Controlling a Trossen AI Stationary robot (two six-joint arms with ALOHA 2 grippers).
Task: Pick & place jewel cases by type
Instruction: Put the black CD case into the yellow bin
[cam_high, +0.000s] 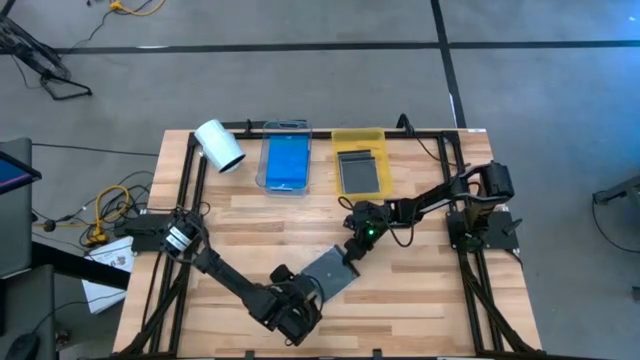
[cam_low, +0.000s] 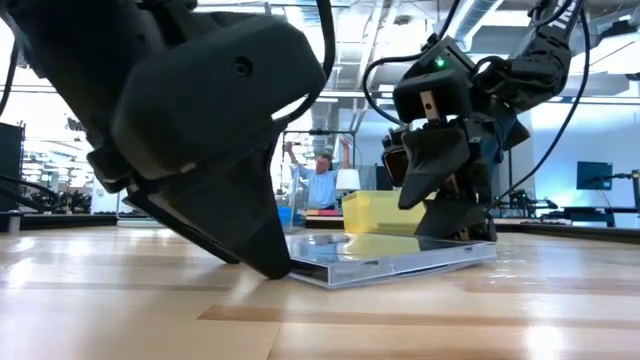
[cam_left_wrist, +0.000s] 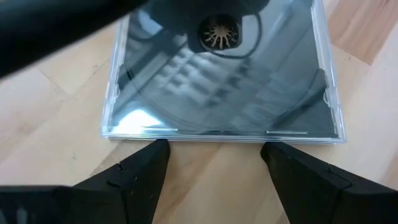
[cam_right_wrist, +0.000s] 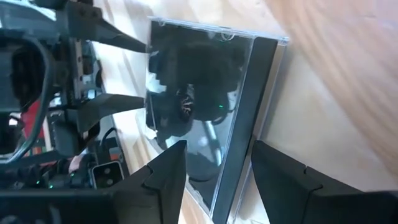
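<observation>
High view: light wooden slatted bench fills the middle of the frame. Along its upper edge, a clear rectangular plastic tray holds a translucent bright blue square jewel case; just right of it a yellow rectangular tray holds a dark grey square jewel case. A white cylindrical roll lies left of the clear tray. Lower centre, a dark grey clear-lidded jewel case lies flat on the bench, between the left pincer at its lower left and the right pincer at its upper right.

Low view: the case lies flat on the wood, left pincer's tip at its near edge, right pincer over its far end. A person stands in the room behind.

Left wrist view: left pincer spread, fingers just short of the case edge.

Right wrist view: right pincer spread, straddling the case's dark spine.
</observation>
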